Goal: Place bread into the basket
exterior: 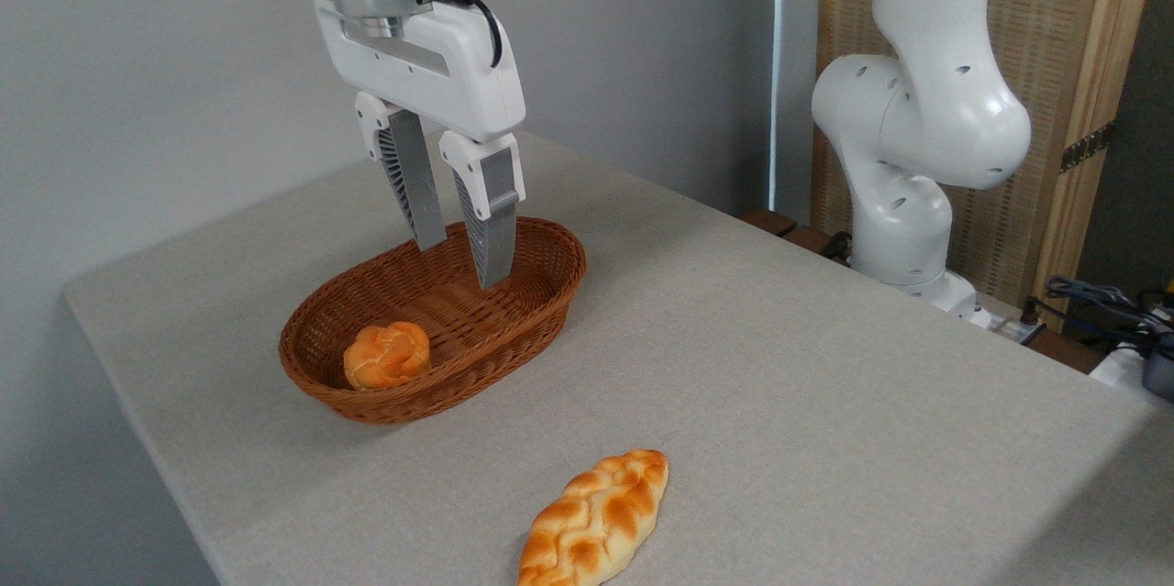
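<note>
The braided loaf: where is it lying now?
The braided loaf lies on the table at the bottom edge of the camera view, in front and right of the basket, outside it.

small round orange bun (386,354), grey table (780,366), slatted wooden screen (1064,63) behind.

The gripper (461,263) hangs over the far half of the basket (541,311), fingers pointing down, jaws parted with nothing between them; its tips sit well above the rim. A bun (386,354) lies inside the basket at the near-left end; the bread (594,520) lies on the table (825,403) near the front edge, well apart from the basket; the arm (917,109) stands at the table's right edge.
</note>
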### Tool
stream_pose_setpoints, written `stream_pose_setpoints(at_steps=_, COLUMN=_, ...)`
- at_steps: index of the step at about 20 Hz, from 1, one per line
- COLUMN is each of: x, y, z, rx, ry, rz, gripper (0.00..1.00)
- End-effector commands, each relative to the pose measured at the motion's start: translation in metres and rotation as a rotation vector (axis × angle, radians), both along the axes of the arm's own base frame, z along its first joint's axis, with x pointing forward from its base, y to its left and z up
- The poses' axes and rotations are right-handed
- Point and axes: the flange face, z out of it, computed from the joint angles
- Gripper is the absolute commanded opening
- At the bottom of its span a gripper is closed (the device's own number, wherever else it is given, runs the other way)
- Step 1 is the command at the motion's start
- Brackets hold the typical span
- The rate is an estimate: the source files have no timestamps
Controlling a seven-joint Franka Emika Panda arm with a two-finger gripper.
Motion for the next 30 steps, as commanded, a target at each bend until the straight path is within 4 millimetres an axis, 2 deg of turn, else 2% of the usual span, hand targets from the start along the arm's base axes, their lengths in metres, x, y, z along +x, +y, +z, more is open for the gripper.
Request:
stream_pose_setpoints(at_steps=1, x=-0.003, y=0.003, z=0.001, rx=0.016, ry=0.005, rz=0.001, gripper=1.0)
stream_pose_setpoints(at_steps=13, x=0.0, y=0.003, z=0.003, rx=0.011, ry=-0.016, rz=0.001, gripper=1.0)
stream_pose_setpoints(at_steps=16, x=0.0, y=0.019, z=0.006, rx=0.035, ry=-0.028, rz=0.023, gripper=1.0)
stream_pose_setpoints(at_steps=20, x=-0.004, y=0.022, z=0.003, rx=0.034, ry=-0.024, rz=0.026, gripper=1.0)
stream_pose_setpoints(at_steps=23, x=-0.018, y=0.046, z=-0.009, rx=0.032, ry=-0.041, rz=0.066, gripper=1.0)
stream_pose_setpoints(at_steps=26, x=-0.025, y=0.075, z=-0.029, rx=0.031, ry=-0.065, rz=0.119, gripper=1.0)
stream_pose_setpoints(at_steps=28, x=-0.031, y=0.103, z=-0.04, rx=0.031, ry=-0.05, rz=0.172, gripper=1.0)
stream_pose_setpoints(at_steps=30, x=-0.038, y=0.118, z=-0.052, rx=0.029, ry=-0.036, rz=0.203, gripper=1.0)
